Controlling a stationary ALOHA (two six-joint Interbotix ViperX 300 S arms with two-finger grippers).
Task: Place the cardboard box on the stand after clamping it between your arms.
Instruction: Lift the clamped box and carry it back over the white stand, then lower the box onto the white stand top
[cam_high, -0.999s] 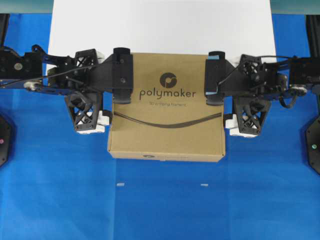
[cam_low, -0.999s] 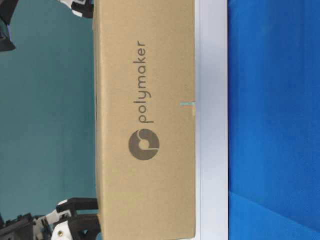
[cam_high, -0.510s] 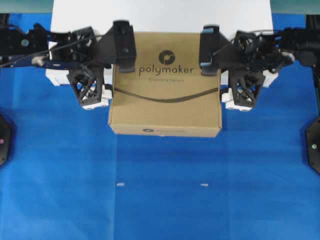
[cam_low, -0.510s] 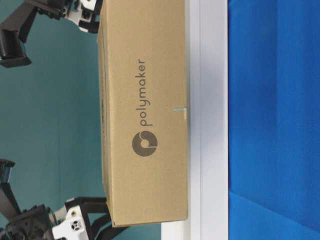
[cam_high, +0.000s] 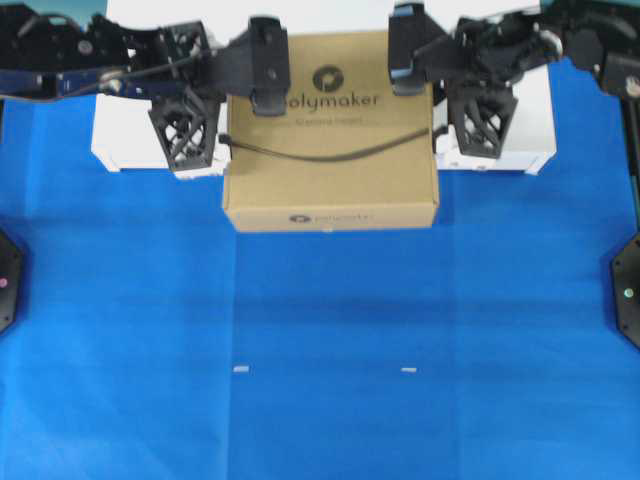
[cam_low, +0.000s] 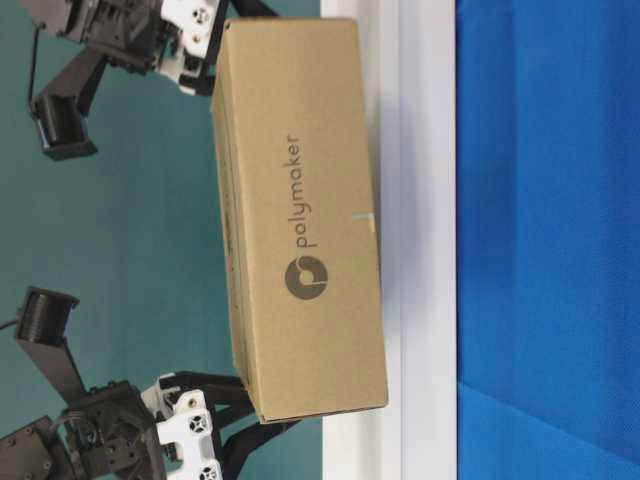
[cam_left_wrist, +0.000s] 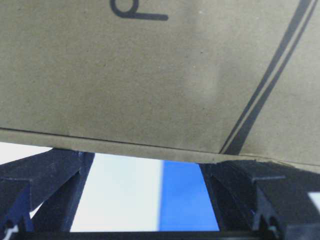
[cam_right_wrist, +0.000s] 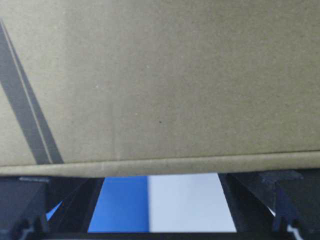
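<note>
At the far edge of the blue cloth (cam_high: 330, 330), you have the cardboard box (cam_high: 330, 165) pinned between your two arms, one pressing each side. It sits over the front edge of the white stand (cam_high: 125, 140): the back part overlaps the platform, the front part overhangs the cloth. From table level the box (cam_low: 300, 220) appears slightly tilted against the stand (cam_low: 425, 150); whether it rests on the platform or is carried just above it, you cannot tell.

Your left gripper (cam_high: 228, 110) has its fingers spread wide. The wrist camera is over the top of the box near the logo; the fingers, lattice-framed, stand against the left wall. Your right gripper (cam_high: 440, 95) mirrors this, fingers equally wide: the camera over the top, the lattice fingers beside the right wall.

Both wrist views show the box edge (cam_left_wrist: 150, 90) (cam_right_wrist: 165, 85) filling the gap between the fingers, with stand and cloth visible below.
</note>
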